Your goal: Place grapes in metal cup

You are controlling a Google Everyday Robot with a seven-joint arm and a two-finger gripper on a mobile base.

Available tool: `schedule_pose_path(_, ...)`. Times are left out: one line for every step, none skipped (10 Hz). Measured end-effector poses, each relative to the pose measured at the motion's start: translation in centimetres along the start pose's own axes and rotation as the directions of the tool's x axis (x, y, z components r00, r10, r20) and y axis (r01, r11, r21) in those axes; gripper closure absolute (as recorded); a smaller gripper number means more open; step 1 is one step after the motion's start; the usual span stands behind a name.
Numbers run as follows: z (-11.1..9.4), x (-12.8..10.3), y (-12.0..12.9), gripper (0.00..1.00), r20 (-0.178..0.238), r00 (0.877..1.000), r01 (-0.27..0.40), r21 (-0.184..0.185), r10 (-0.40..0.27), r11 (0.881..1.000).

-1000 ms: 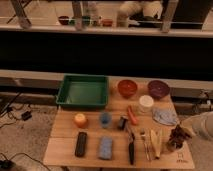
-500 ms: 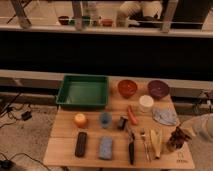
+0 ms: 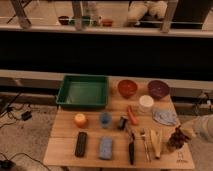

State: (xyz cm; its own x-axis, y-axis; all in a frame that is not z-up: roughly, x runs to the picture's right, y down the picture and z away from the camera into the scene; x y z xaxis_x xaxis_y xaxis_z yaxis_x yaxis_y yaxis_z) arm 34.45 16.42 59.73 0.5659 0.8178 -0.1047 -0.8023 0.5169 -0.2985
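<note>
Wooden slats make up the low table (image 3: 65,131), which stands before a dark counter front with a railing above. The green tray (image 3: 83,91) sits at the back of the table and serves as the marker for everything else. Just off the tray's near right corner, toward the camera, stands the metal cup (image 3: 122,122). A small blue cup (image 3: 105,119) is on one side of it and an orange carrot-like stick (image 3: 132,115) on the other. Well apart from the tray, by the table's near right corner, are the grapes (image 3: 176,139), a dark lumpy bunch.

The bunch is probably light and soft, with smooth berries that could be crushed or pulled loose. A gentle hold across the top of the cluster looks safest, or at the stem if one can be reached.

The gripper (image 3: 184,133) reaches in from the right edge, far from the tray, right at the bunch's upper right side. It is shut, but whether it is pinching the grapes, I cannot tell. I also cannot tell whether the bunch rests on the table or is lifted.
</note>
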Motion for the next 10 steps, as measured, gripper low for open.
schedule_pose_path(0.2,0.1,0.0,1.00,0.002,1.000,-0.007,-0.010,0.007,1.000)
schedule_pose_path(0.4,0.3,0.0,1.00,0.003,1.000,-0.014,-0.021,0.014,1.000)
schedule_pose_path(0.7,0.6,0.0,1.00,0.005,1.000,-0.024,-0.038,0.025,0.999)
schedule_pose_path(0.9,0.7,0.0,1.00,0.006,1.000,-0.029,-0.047,0.029,0.998)
schedule_pose_path(1.0,0.8,0.1,1.00,0.005,0.999,-0.034,-0.056,0.034,0.998)
schedule_pose_path(1.3,1.0,0.1,1.00,0.006,0.999,-0.038,-0.068,0.039,0.997)
schedule_pose_path(1.6,1.2,0.2,1.00,0.005,0.999,-0.041,-0.081,0.042,0.996)
schedule_pose_path(1.8,1.2,0.3,1.00,0.005,0.999,-0.042,-0.088,0.042,0.995)
schedule_pose_path(2.1,1.3,0.5,1.00,0.003,0.999,-0.041,-0.101,0.042,0.994)
schedule_pose_path(2.4,1.3,0.6,1.00,0.001,0.999,-0.040,-0.110,0.040,0.993)
